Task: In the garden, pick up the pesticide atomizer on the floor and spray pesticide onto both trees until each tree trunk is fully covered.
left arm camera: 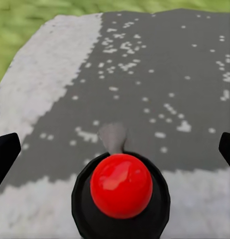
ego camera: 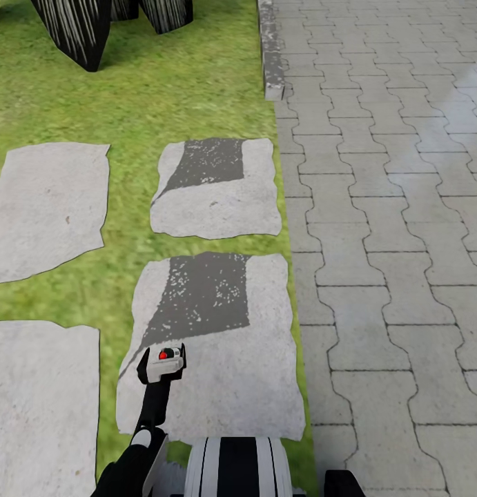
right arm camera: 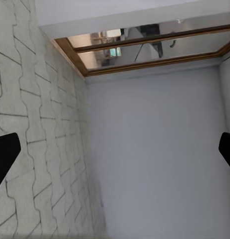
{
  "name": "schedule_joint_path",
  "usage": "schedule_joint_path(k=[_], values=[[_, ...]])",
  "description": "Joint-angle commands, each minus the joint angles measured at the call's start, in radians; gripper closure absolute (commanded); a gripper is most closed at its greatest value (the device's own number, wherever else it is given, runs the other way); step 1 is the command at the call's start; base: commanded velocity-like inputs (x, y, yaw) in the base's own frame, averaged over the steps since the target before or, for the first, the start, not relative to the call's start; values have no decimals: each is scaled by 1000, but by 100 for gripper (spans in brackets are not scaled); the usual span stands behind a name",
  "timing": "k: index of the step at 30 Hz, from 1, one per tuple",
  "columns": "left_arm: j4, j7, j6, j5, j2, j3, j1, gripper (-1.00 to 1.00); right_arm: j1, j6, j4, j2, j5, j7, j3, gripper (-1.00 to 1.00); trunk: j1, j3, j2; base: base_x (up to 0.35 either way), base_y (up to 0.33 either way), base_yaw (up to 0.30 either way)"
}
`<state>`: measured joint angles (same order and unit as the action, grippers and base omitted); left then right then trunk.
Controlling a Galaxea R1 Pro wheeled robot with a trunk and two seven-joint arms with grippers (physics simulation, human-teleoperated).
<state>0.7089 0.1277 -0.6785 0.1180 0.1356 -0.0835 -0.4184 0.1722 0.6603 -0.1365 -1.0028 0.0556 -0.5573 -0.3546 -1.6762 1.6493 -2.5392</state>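
My left gripper (ego camera: 162, 359) hangs low over a pale stepping stone (ego camera: 217, 386) in the lawn. Its fingertips (left arm camera: 6, 152) stand wide apart at the edges of the left wrist view. Between them, close to the palm, is the pesticide atomizer (left arm camera: 120, 185), showing a glossy red knob on a round black body. In the head view the atomizer (ego camera: 166, 355) is a small white block with a red spot at the end of the arm. My right gripper (right arm camera: 115, 154) is open with nothing between its fingers and faces a pale wall. The trees and their trunks are out of view.
Several flat stepping stones (ego camera: 45, 200) lie in the green lawn (ego camera: 169, 83), two of them with dark shadow patches (ego camera: 203, 293). A grey interlocking paver path (ego camera: 390, 228) runs along the right. Dark striped low plants (ego camera: 79, 27) stand at the far left.
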Motion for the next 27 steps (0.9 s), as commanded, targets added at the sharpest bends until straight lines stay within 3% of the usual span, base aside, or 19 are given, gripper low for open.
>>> schedule_joint_path(k=[1,27], values=[[-1,6,-3,11,1,-3,0,-100,1,4,1,0,6,-1,5,-100,0,0,0,0,0,0],[-19,6,-3,11,1,-4,0,-100,1,4,1,-2,6,-1,5,-100,0,4,0,0,0,0]])
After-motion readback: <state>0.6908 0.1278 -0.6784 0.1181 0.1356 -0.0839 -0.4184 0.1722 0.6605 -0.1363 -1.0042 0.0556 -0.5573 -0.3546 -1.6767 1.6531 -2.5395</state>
